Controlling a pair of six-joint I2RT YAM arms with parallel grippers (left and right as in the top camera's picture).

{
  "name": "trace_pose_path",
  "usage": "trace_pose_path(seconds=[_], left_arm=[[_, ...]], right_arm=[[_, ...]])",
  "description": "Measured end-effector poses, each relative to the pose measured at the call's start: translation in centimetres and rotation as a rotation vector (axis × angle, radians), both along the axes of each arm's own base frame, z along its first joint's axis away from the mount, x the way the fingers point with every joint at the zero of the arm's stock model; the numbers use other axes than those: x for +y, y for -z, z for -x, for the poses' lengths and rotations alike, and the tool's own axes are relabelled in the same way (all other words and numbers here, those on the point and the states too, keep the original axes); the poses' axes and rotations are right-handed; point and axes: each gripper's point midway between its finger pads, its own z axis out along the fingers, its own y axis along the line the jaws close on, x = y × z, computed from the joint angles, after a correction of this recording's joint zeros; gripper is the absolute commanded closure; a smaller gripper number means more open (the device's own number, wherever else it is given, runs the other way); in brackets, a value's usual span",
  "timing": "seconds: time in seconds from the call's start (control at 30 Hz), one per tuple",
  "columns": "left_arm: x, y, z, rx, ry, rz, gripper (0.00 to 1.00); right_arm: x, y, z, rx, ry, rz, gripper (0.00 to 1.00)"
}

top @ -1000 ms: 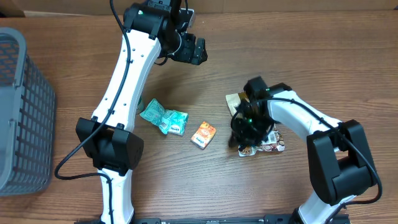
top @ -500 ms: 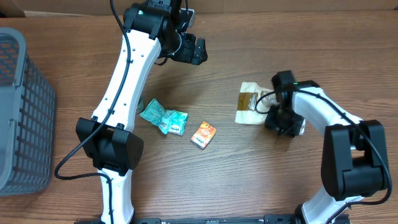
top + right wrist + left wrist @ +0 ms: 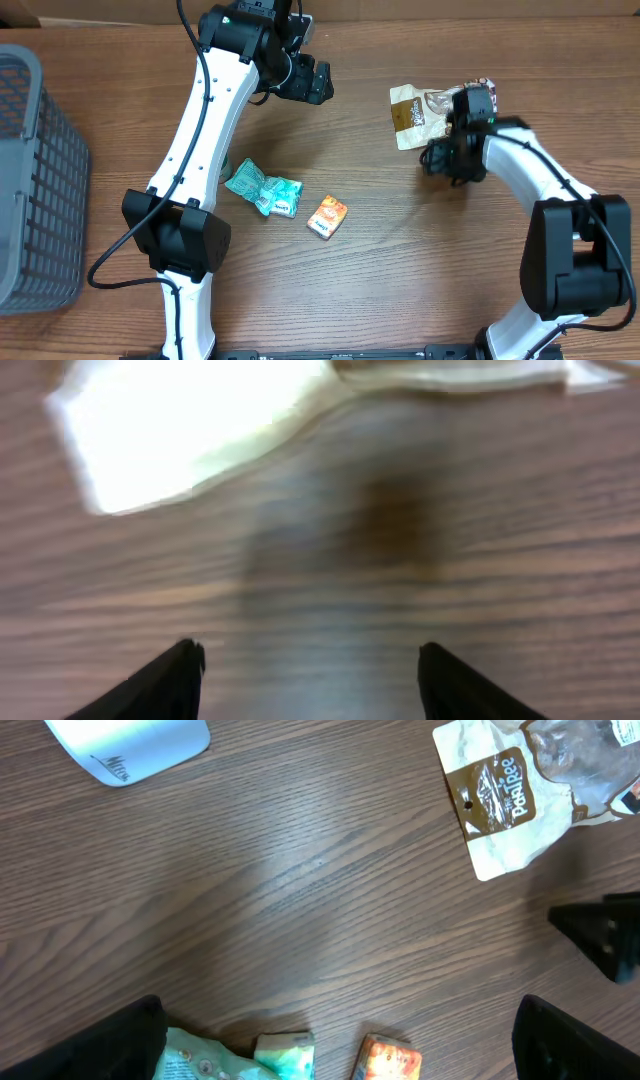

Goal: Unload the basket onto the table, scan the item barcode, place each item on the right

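Observation:
The item is a beige and brown pouch (image 3: pixel 425 112) lying flat on the table at the back right. In the left wrist view the pouch (image 3: pixel 500 805) sits at the top right; in the right wrist view the pouch (image 3: pixel 190 430) is a bright blur ahead of the fingers. My right gripper (image 3: pixel 442 158) hovers just in front of it, open, with only bare wood between its fingers (image 3: pixel 310 680). High over the back middle, my left gripper (image 3: pixel 308 80) is wide open and empty (image 3: pixel 340 1055). No barcode can be made out.
A teal snack packet (image 3: pixel 262 190) and a small orange box (image 3: pixel 327 216) lie mid-table. A grey basket (image 3: pixel 35 180) stands at the left edge. A white and blue object with printed text (image 3: pixel 130 745) shows in the left wrist view's top left corner.
My right gripper carried the pouch from the middle right to the back right, let it go there and opened. The left arm stayed still.

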Motion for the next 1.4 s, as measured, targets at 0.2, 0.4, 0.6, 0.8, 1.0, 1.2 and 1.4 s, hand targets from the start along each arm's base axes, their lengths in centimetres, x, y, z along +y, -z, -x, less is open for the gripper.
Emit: trace_pose_path(seconds=[0.2,0.4,0.6,0.8,1.0,1.2,1.4], left_arm=[[0.0,0.0,0.0,-0.001,0.001,0.000,0.07],[0.0,0.0,0.0,0.000,0.003,-0.002,0.06],[0.1,0.1,0.2,0.009,0.004,-0.005,0.07],[0.1,0.1,0.2,0.006,0.009,-0.011,0.04],[0.7,0.2,0.0,-0.009,0.012,-0.046,0.03],[0.9,0.2,-0.1,-0.017,0.020,-0.063,0.01],[1.2,0.3,-0.2,-0.023,0.023,-0.080,0.00]], right_arm=[[0.9,-6.4,-7.5,-0.271,0.068,-0.065,0.40],[-2.2,-6.4,-10.4,-0.383,0.367,0.005,0.32],[-4.1,-1.4,-11.4,-0.365,0.640,0.021,0.27],[-4.0,-0.2,-12.6,-0.398,0.726,-0.030,0.27],[-2.7,2.2,-13.4,-0.373,0.654,-0.072,0.32],[1.1,2.3,-13.7,-0.350,0.337,-0.102,0.33],[6.4,2.8,-11.0,-0.234,-0.041,-0.133,0.30]])
